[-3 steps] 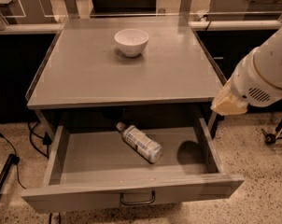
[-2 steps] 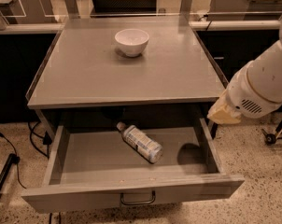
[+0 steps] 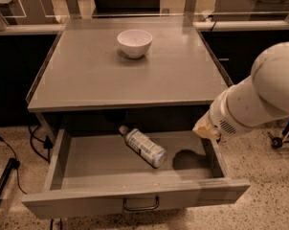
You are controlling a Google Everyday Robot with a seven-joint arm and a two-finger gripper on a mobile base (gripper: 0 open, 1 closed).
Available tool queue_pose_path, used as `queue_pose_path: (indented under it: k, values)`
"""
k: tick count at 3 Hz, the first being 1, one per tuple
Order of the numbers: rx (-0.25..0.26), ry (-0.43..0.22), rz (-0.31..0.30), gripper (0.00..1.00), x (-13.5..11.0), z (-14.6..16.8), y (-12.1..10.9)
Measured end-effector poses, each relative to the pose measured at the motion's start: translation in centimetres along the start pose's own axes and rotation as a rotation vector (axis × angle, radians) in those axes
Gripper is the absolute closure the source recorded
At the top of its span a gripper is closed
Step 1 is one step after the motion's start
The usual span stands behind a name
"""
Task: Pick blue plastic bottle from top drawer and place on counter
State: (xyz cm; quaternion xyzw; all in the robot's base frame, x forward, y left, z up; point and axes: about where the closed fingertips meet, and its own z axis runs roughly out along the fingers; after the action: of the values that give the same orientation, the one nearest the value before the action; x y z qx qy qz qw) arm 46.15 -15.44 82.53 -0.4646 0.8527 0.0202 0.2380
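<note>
The top drawer [image 3: 77, 169] stands pulled open, its bar handle [image 3: 141, 205] at the centre of the front panel. The blue plastic bottle [image 3: 144, 146] lies on its side inside, white cap toward the back left. The counter [image 3: 111, 75] above it carries a white bowl [image 3: 134, 43]. My gripper [image 3: 205, 128] shows only as a yellowish tip at the end of the big white arm [image 3: 259, 99]. It hovers over the drawer's right edge, to the right of the bottle and apart from it. Its shadow falls on the drawer floor.
Black cables [image 3: 10, 150] and a dark stand lie on the speckled floor at the left. A wheeled base [image 3: 281, 139] stands at the right. Glass partitions and ledges run behind the counter. The drawer's front panel juts out toward the camera.
The arm and the gripper have moved left and down, from beside the counter's right edge to over the drawer's right side. The bottle and the bowl have not moved.
</note>
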Motion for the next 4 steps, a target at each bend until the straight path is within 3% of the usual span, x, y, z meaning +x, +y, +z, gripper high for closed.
queue_pose_path:
  k: [2,4]
  values:
    - [-0.024,-0.089,0.069,1.0,-1.7,7.4,2.9]
    - [-0.003,-0.098,0.089,1.0,-1.1,8.3,3.4]
